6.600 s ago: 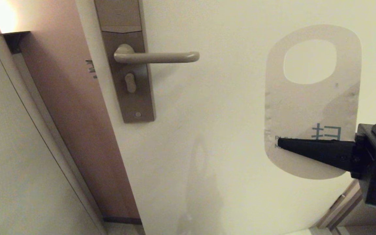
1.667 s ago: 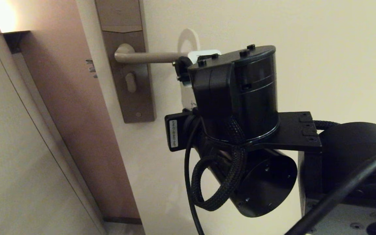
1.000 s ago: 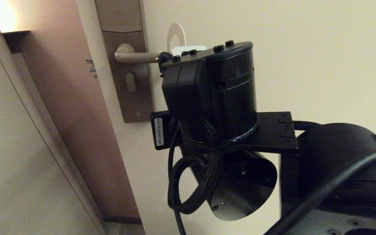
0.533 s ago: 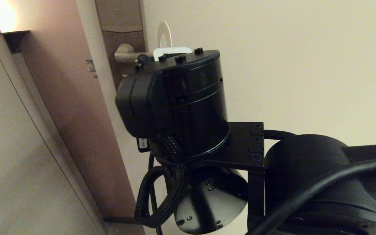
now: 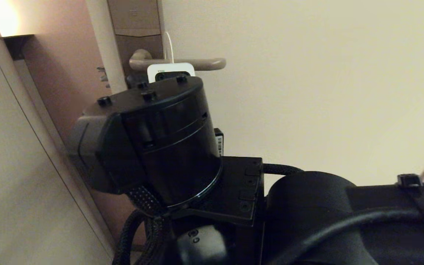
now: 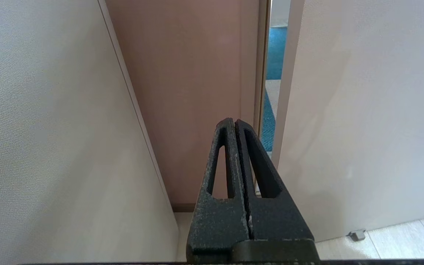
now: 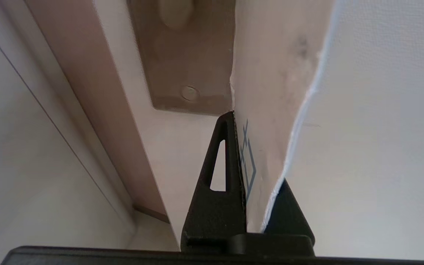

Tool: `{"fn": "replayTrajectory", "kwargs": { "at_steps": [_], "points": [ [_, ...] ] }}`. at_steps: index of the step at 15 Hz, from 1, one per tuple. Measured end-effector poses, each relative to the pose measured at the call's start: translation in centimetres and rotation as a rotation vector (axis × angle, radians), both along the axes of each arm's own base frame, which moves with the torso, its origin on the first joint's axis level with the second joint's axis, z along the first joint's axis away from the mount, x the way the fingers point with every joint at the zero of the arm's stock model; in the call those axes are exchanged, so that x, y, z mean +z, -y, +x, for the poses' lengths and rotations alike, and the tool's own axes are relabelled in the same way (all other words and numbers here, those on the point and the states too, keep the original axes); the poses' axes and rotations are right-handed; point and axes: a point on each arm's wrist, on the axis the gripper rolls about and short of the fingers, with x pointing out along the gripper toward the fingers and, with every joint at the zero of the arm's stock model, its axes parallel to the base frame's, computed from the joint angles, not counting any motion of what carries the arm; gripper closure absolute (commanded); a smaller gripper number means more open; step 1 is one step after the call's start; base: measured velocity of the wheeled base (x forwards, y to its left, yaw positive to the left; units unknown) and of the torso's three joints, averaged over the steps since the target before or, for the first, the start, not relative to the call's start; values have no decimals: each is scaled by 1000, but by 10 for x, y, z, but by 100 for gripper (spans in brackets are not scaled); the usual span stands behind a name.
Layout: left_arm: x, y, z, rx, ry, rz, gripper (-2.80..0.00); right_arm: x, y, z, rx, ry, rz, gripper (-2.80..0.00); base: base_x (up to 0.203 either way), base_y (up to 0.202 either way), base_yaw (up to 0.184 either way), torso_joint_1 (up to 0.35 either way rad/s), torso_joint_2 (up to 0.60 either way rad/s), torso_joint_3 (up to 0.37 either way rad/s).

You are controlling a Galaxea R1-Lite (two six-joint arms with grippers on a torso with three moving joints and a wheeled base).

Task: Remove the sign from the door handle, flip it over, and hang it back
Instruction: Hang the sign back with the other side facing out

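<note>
The sign (image 5: 169,44) shows edge-on as a thin white strip looped over the door handle (image 5: 197,63), close to the brown lock plate (image 5: 134,22). The lever's tip sticks out to the right of the sign. My right arm's wrist (image 5: 153,136) fills the middle of the head view and hides the fingers there. In the right wrist view my right gripper (image 7: 236,117) is shut on the sign's lower part (image 7: 271,73), white side with blue print showing, just below the lock plate (image 7: 190,55). My left gripper (image 6: 235,123) is shut and empty, low down, facing the door's edge.
The cream door (image 5: 307,92) stands slightly ajar beside the brown frame (image 5: 68,92). A pale wall (image 5: 13,184) with a lit lamp (image 5: 2,18) closes the left side. Blue carpet (image 6: 274,55) shows through the gap. A door stop (image 6: 357,234) sits on the floor.
My right arm has moved left, carrying the sign along the lever toward the lock plate. The sign has turned edge-on, and the lever's tip now shows to its right.
</note>
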Motion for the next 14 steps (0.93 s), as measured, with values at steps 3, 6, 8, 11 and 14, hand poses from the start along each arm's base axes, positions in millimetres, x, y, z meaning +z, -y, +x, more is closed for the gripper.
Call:
{"fn": "replayTrajectory", "kwargs": {
  "at_steps": [3,6,8,11,14],
  "points": [
    [0,0,0,0,0,0,0,1,-9,1,5,7,19,0,0,0,0,0,0,0],
    [0,0,0,1,0,0,0,-4,-14,3,6,5,14,0,0,0,0,0,0,0],
    [0,0,0,1,0,0,0,-8,-17,3,6,2,6,0,0,0,0,0,0,0],
    [0,0,0,1,0,0,0,-11,-18,4,5,-1,-2,0,0,0,0,0,0,0],
    [0,0,0,0,0,0,0,-13,-19,4,5,-2,-5,-280,0,0,0,0,0,0]
  ]
}}
